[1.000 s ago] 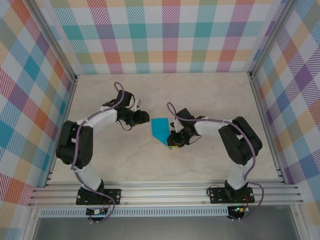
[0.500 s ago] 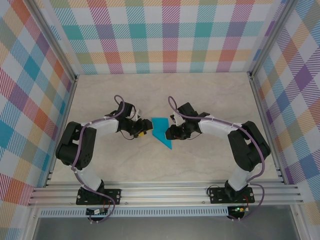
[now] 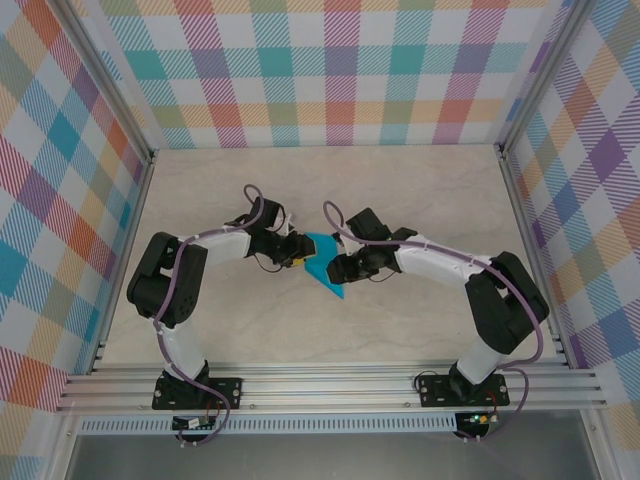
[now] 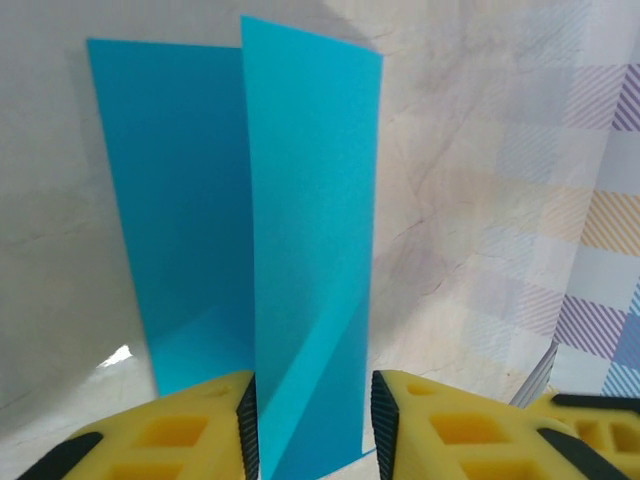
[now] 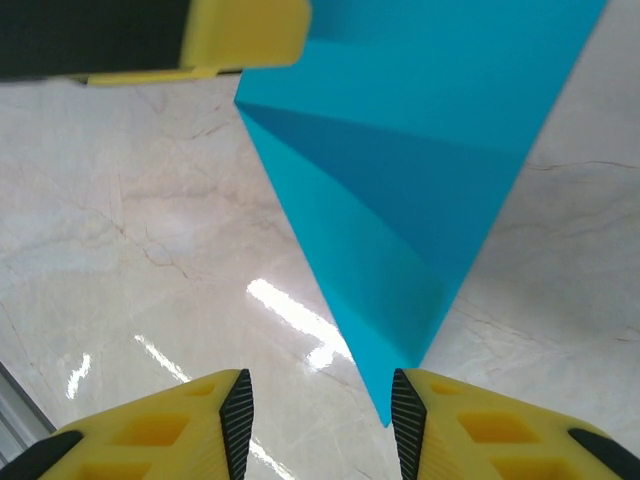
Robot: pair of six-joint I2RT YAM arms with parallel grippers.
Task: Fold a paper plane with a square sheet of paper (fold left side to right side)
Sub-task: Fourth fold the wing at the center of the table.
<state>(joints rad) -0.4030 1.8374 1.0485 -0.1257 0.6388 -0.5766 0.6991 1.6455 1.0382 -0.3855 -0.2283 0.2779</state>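
Two grippers meet over the partly folded cyan-blue paper (image 3: 322, 264) at the middle of the marbled table (image 3: 420, 200). On the left, the left gripper (image 4: 312, 410) stands part-open, its yellow fingers straddling a raised flap without visibly pinching it, while the right gripper (image 5: 317, 415), also part-open and empty, frames the paper's pointed tip. The left-to-right fold looks in hand but unfinished; next, the flap likely needs carrying rightward and pressing flat without letting the tip slide.
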